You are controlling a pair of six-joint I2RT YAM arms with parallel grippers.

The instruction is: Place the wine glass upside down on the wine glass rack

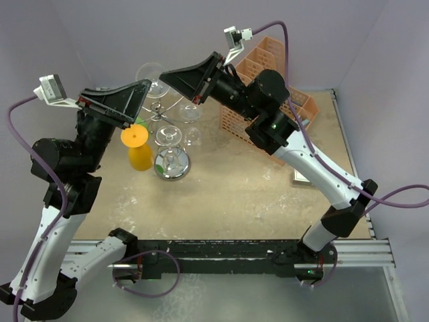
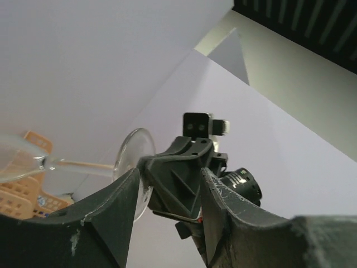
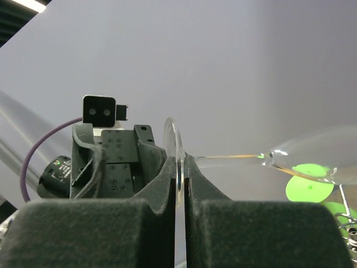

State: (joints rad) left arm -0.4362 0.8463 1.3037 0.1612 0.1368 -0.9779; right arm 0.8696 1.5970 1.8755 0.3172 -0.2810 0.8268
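The wine glass (image 3: 304, 153) is clear, glossy glass. The wine glass rack (image 1: 173, 165) is bright silver wire on a mirror-shiny metal base. The orange organiser (image 1: 238, 111) looks like matt plastic mesh. The table (image 1: 241, 194) is dull, grainy tan. The left gripper (image 2: 168, 177) is matt black and scuffed.

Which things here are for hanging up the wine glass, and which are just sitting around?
For the job:
wine glass, pinched at its foot by the right fingers
left fingers, open nearby
wine glass rack

Just lying about:
orange mesh organiser
yellow-and-orange plastic cup
glasses already on the rack
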